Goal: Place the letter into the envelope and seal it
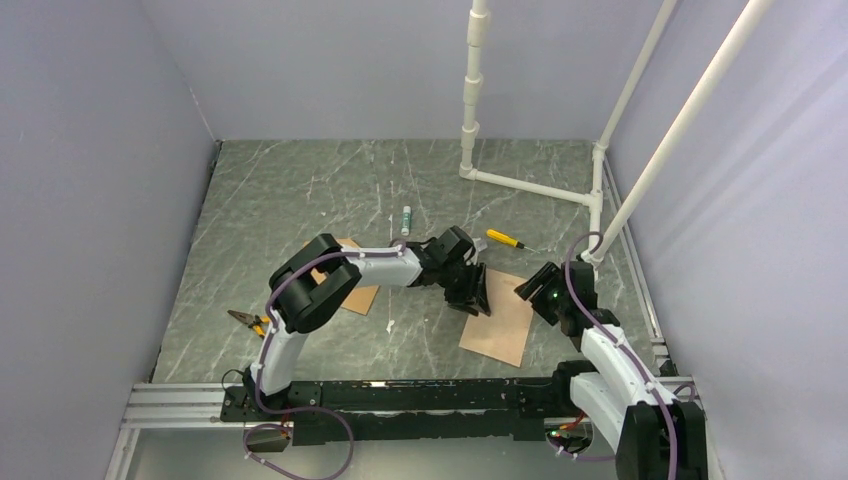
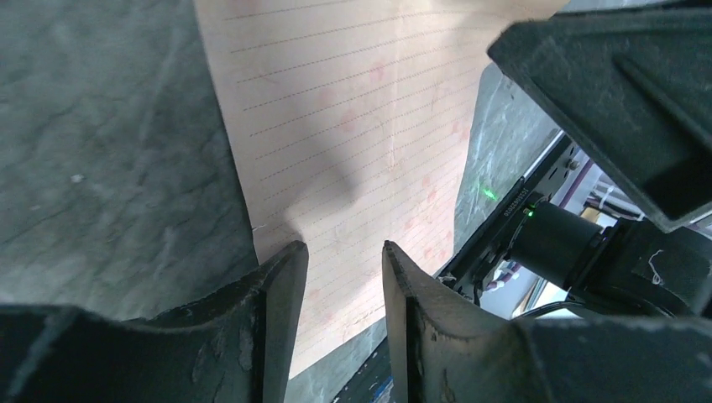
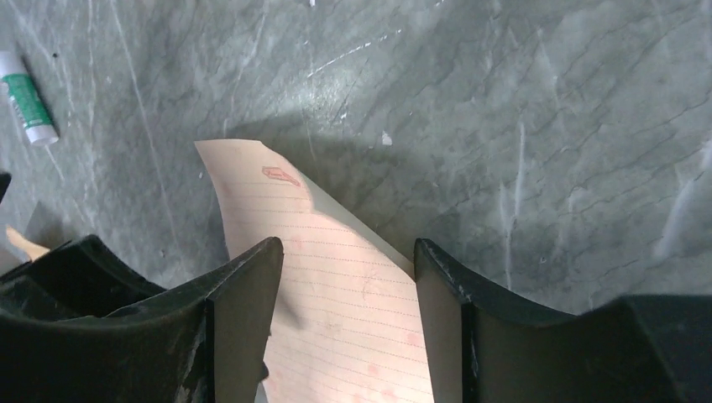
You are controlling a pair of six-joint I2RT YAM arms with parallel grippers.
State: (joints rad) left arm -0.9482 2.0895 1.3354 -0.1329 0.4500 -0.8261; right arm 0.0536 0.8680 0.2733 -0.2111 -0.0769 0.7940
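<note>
- On the bench (image 1: 300, 190), right of centre, the letter (image 1: 497, 322) is lying as a pale lined sheet. We are finding the envelope (image 1: 358, 297) well apart to its left, partly hidden under the left arm.
- We are judging the letter to be light, thin and floppy. It is likely to bend and crease easily, and to slide on the smooth surface rather than lift cleanly.
- We are reckoning an edge or corner the best place to take hold, since the flat middle is offering nothing to pinch. In the right wrist view the far corner seems to be curling up off the bench and casting a shadow.
- The left end effector (image 2: 344, 281) is standing partly open, with a narrow gap showing between its fingers, which are straddling one edge of the letter. We cannot tell whether the tips are pressing on the paper, and we are seeing nothing gripped.
- The right end effector (image 3: 346, 285) is standing wide open over the letter's other end, with a finger on either side of the sheet, holding nothing.
- A glue stick (image 1: 406, 220) is lying farther back on the bench, apart from both.
</note>
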